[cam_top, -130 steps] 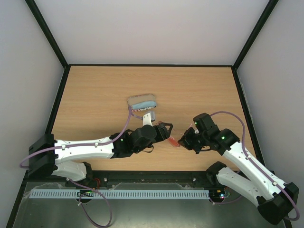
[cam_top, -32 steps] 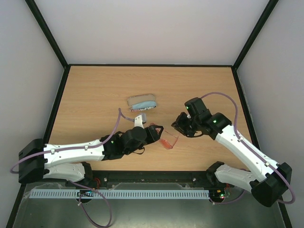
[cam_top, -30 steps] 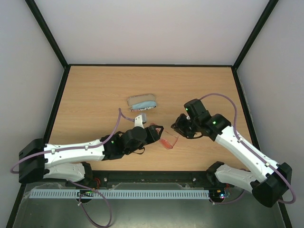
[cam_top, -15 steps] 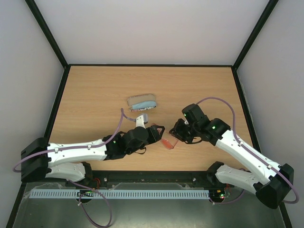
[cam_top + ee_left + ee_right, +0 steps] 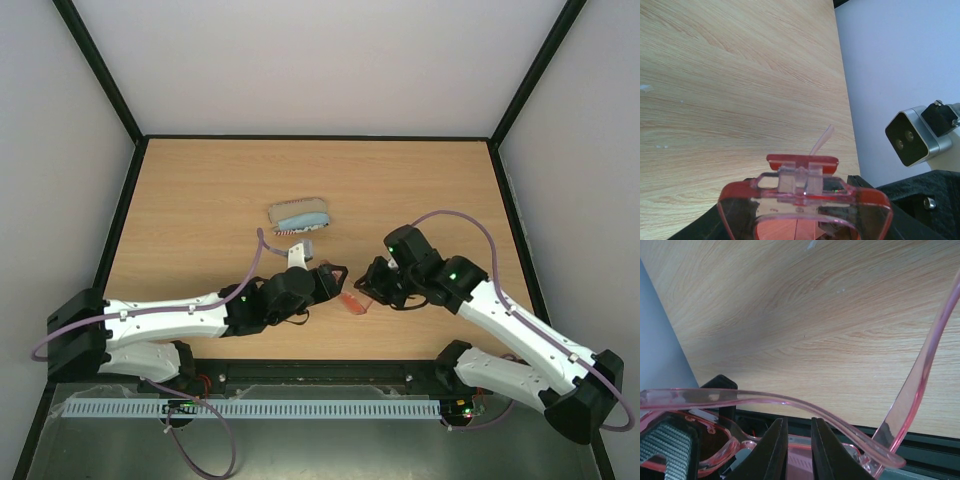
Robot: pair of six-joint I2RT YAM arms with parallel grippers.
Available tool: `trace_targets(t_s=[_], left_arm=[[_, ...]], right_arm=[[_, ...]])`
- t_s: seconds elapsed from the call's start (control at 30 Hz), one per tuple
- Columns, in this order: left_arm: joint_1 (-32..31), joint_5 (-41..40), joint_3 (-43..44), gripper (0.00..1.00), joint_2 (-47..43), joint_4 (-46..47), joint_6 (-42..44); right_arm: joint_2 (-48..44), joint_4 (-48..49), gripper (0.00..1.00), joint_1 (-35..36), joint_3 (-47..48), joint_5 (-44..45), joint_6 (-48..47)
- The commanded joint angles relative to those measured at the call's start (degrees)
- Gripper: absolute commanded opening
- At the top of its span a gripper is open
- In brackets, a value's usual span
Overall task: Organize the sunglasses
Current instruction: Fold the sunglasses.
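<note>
Left gripper [image 5: 333, 279] is clamped on the sunglasses [image 5: 356, 301], jaws part-spread across the red-orange front frame [image 5: 805, 197]. The sunglasses sit toward 6 o'clock of the wooden table [image 5: 200, 190]. Right gripper [image 5: 373, 287] is just beside them at 2 o'clock, fingers [image 5: 776, 450] nearly together. A pink temple arm [image 5: 790, 404] crosses the fingertips; whether it is pinched cannot be told. An oblong case [image 5: 298, 206] carrying a light-blue cloth [image 5: 303, 219] lies at 11 o'clock, well apart.

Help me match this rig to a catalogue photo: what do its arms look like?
The left arm and right arm have white links with black joints and wrists, small green lights, and a lilac cable looping along each.
</note>
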Motion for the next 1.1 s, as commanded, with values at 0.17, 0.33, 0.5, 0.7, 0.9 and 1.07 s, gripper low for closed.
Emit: trace_targets(t_s=[0.17,0.33,0.5,0.7,0.9,1.07], left_arm=[[0.6,-0.3,1.1,0.42,0.8,1.8,0.9],[0.5,0.1,-0.1,0.43,-0.4,1.9,0.5],[0.5,0.6,-1.0,0.42,-1.3,2.7,0.1],[0.5,0.7,-1.5,0.42,-2.2,3.2,-0.1],[0.5,0.0,-1.4,0.42,-2.0,4.4,0.2],[0.5,-0.4,-1.5,0.42,-0.9,6.6,0.3]], right_arm=[[-1.3,-3.7,0.17,1.1,3.3,3.6,-0.7],[1.8,-6.2,0.17,0.8,7.3,7.4,-3.0],[4.9,-3.7,0.17,0.2,5.8,7.8,-3.3],[7.9,0.5,0.17,0.2,3.3,6.3,-2.4],[8.1,3.4,0.17,0.6,0.6,3.4,-1.3],[7.0,4.7,0.16,2.0,-0.8,1.5,-0.3]])
